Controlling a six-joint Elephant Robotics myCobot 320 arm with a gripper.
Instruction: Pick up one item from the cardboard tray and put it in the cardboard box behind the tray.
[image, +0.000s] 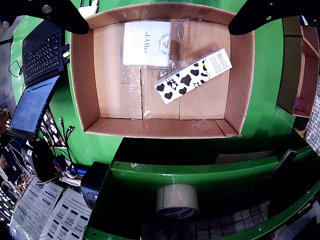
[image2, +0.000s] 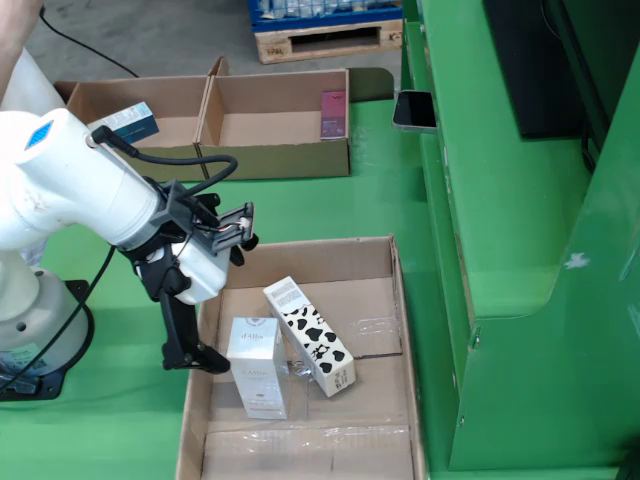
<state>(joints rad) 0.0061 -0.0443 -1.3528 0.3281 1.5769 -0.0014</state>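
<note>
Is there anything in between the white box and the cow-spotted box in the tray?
Nothing. In the gripper view, only bare cardboard floor and shiny tape show between the white d'Alba box and the cow-spotted box; their near corners almost meet.

Cardboard box: matt brown, seams under glossy clear tape. Cow-print carton and white carton: smooth printed card. Green table looks painted, slightly glossy; arm shiny white plastic.
</note>
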